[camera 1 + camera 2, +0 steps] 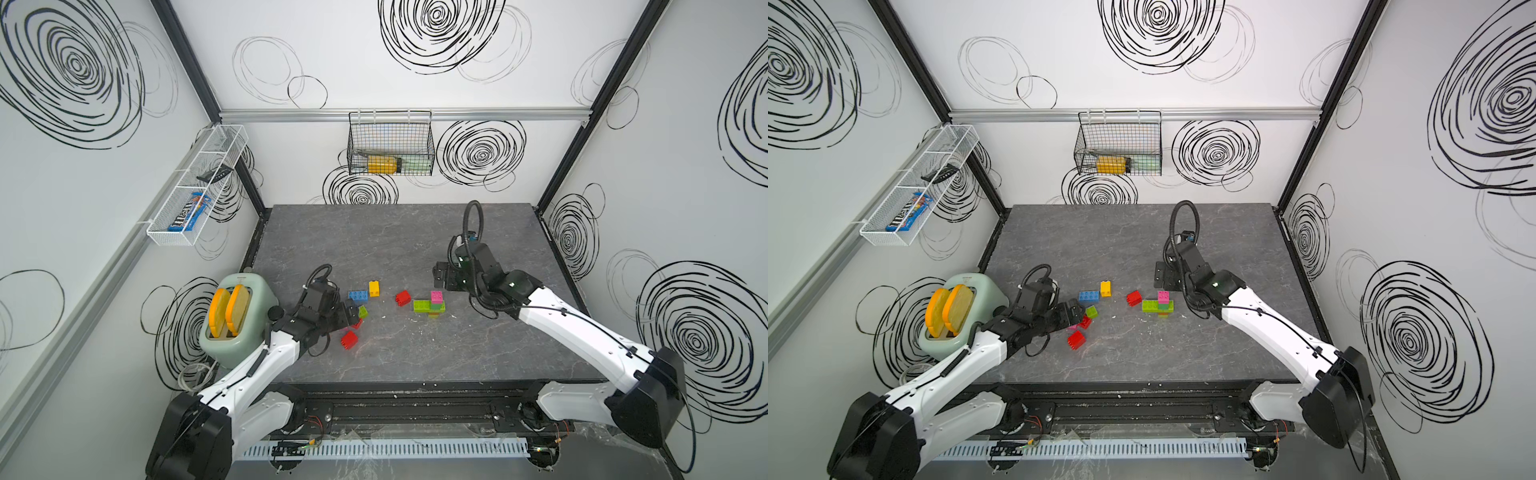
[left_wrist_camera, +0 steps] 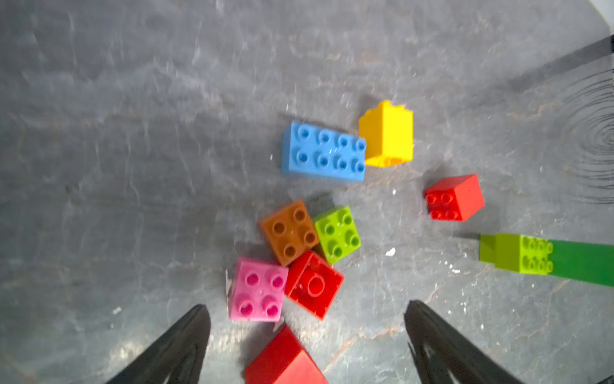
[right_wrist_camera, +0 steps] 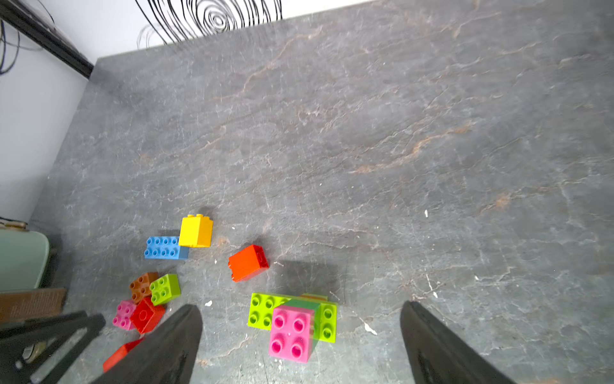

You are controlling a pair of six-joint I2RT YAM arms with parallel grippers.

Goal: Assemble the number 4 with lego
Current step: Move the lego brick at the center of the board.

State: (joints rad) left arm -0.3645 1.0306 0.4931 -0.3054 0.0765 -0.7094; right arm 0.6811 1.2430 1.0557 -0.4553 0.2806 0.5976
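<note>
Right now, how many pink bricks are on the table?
2. One pink brick sits atop the green bricks; the second pink brick lies flat beside a red brick. The left arm may hide more.

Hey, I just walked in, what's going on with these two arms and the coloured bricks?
Two robot arms are building a 4 from lego on a grey table. A started stack, lime and dark green bricks with a pink brick on top, stands free near the open right gripper. The left gripper, also open, hovers over a cluster of loose bricks. Neither holds anything.
</note>
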